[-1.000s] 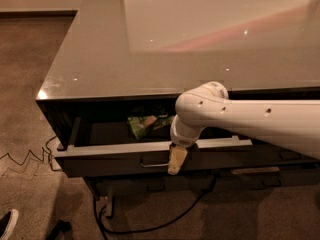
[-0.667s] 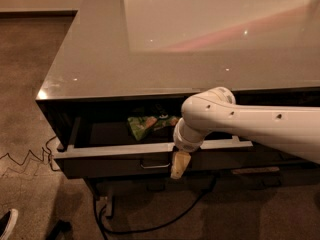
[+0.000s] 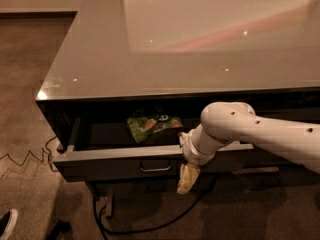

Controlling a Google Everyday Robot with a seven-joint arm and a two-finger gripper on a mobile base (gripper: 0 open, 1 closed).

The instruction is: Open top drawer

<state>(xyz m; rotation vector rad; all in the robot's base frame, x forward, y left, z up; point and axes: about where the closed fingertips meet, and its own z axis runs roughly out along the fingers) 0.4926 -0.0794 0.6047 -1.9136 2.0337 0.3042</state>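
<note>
1. We see the top drawer [image 3: 100, 165] standing partly open under the glossy grey cabinet top [image 3: 150, 49], its dark front well forward of the cabinet body.
2. The drawer's small bar handle [image 3: 155, 169] sits at the centre of the front, with nothing touching it.
3. Inside the drawer lies 1 green packet [image 3: 152, 125], toward the back and near the middle.
4. The white arm [image 3: 260, 134] reaches in from the right and bends down over the drawer's front edge.
5. The gripper [image 3: 187, 180] hangs pointing down in front of the drawer front, just right of the handle and apart from it. Its tan tip is below the drawer's lower edge.
6. The gripper is open; we see nothing held in it.
7. A dark cable [image 3: 150, 224] loops across the brown carpet [image 3: 25, 84] beneath the cabinet, and a thin wire [image 3: 20, 159] zigzags on the floor to the left.
8. The toe of 1 shoe [image 3: 6, 223] shows at the lower left corner.
</note>
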